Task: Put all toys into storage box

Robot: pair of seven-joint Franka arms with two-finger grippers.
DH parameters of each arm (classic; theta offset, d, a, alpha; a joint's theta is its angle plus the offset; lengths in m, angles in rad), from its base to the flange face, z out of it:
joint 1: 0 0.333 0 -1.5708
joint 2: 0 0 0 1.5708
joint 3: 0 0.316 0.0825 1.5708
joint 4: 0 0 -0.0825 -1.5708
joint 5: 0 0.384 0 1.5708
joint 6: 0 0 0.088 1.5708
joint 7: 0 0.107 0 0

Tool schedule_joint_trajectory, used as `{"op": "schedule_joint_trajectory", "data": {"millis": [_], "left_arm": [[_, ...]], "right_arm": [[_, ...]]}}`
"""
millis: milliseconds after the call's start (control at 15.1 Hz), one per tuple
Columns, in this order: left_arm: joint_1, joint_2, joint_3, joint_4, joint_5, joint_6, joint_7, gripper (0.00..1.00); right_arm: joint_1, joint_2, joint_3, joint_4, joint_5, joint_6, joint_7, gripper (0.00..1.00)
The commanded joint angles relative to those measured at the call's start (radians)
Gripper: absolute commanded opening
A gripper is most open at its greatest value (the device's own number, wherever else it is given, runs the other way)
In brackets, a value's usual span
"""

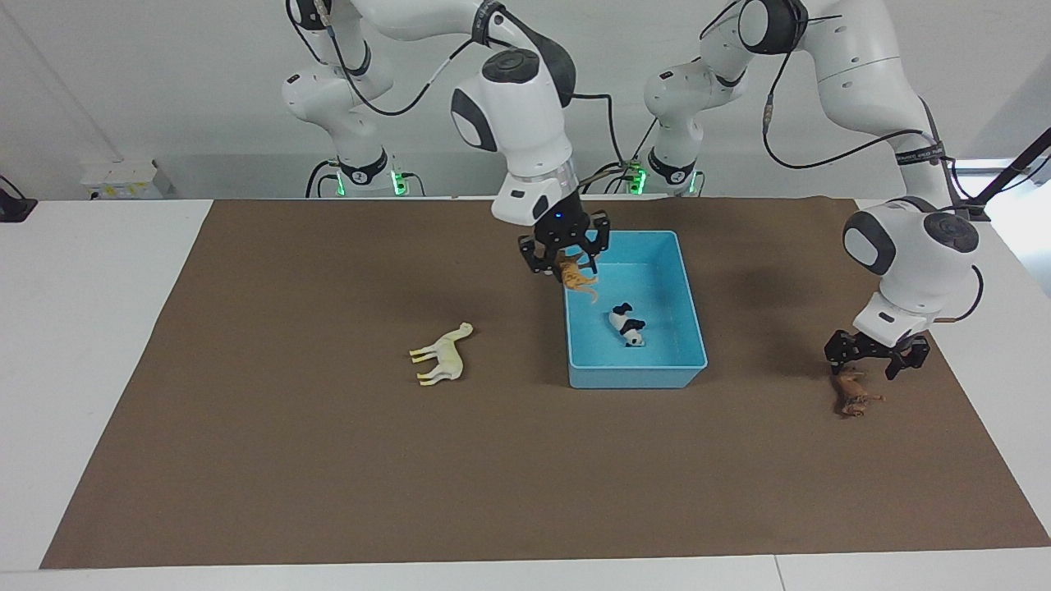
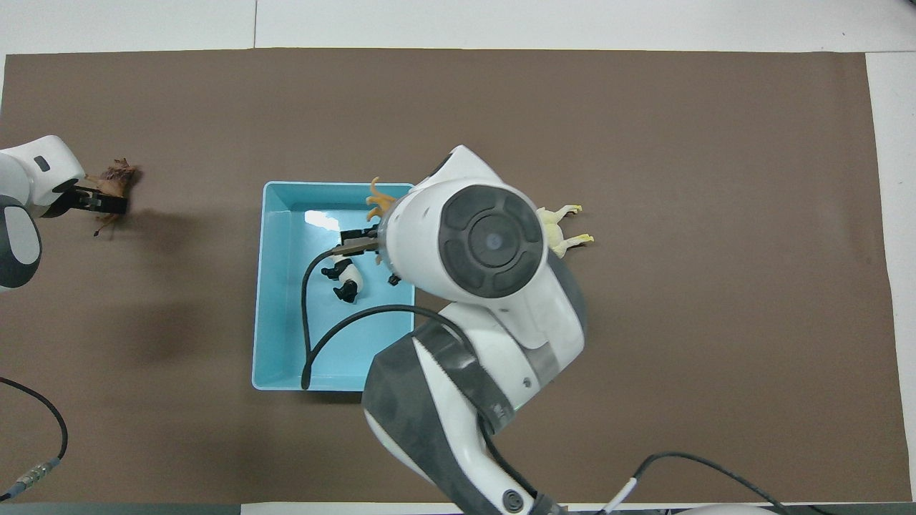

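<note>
The right gripper [image 1: 563, 256], clamped on the tiger [image 1: 578, 281], hangs with the storage box [image 1: 686, 270] directly beneath it.

A brown mat [image 1: 328, 460] covered most of the white table [image 1: 90, 328]. A small white box [image 1: 123, 179] sat at the table's edge toward the right arm's end, and black cables [image 2: 28, 436] trailed nearby.
</note>
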Motion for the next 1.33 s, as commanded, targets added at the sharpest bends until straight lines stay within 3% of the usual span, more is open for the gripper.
{"op": "schedule_joint_trajectory", "data": {"millis": [0,66,199,331,398,464,597,663,796,928,1061,1260], "left_arm": [[-0.001,-0.003,0.008,-0.081,0.018,0.118,-0.006,1.0],[0.002,0.003,0.008,-0.097,0.018,0.14,-0.008,1.0],[-0.007,0.005,0.008,-0.098,0.018,0.14,-0.018,1.0],[-0.007,0.005,0.008,-0.098,0.018,0.138,-0.027,1.0],[-0.009,0.005,0.008,-0.097,0.016,0.132,-0.034,0.88],[-0.01,0.005,0.008,-0.095,0.016,0.128,-0.061,0.54],[-0.019,0.005,0.008,-0.082,0.018,0.103,-0.09,0.05],[-0.019,0.005,0.008,-0.062,0.018,0.074,-0.092,0.0],[-0.022,0.003,0.004,-0.007,0.016,-0.001,-0.11,0.0],[-0.05,-0.027,-0.015,0.076,-0.013,-0.177,-0.179,0.0],[-0.123,-0.114,-0.019,0.125,-0.083,-0.37,-0.298,0.0],[-0.276,-0.265,-0.019,0.115,-0.122,-0.596,-0.53,0.0]], "right_arm": [[0.064,0.118,-0.009,0.025,0.013,0.117,0.048,0.0],[0.078,0.132,-0.009,0.019,0.011,0.136,0.051,0.0],[0.093,0.131,-0.01,0.021,0.013,0.104,0.1,0.98],[0.11,0.133,-0.018,0.045,0.001,0.017,0.183,1.0],[0.103,0.136,-0.016,0.082,-0.006,-0.026,0.189,1.0],[0.096,0.142,-0.019,0.125,-0.009,-0.08,0.191,1.0],[0.066,0.13,-0.035,0.162,-0.021,-0.164,0.191,1.0],[0.049,0.114,-0.058,0.163,-0.05,-0.203,0.189,1.0],[0.011,0.097,-0.099,0.156,-0.114,-0.243,0.174,1.0],[-0.049,0.084,-0.101,0.105,-0.122,-0.251,0.087,1.0],[-0.121,0.053,-0.102,0.014,-0.122,-0.231,-0.005,1.0],[-0.199,-0.007,-0.101,-0.183,-0.122,-0.083,-0.094,1.0]]}}
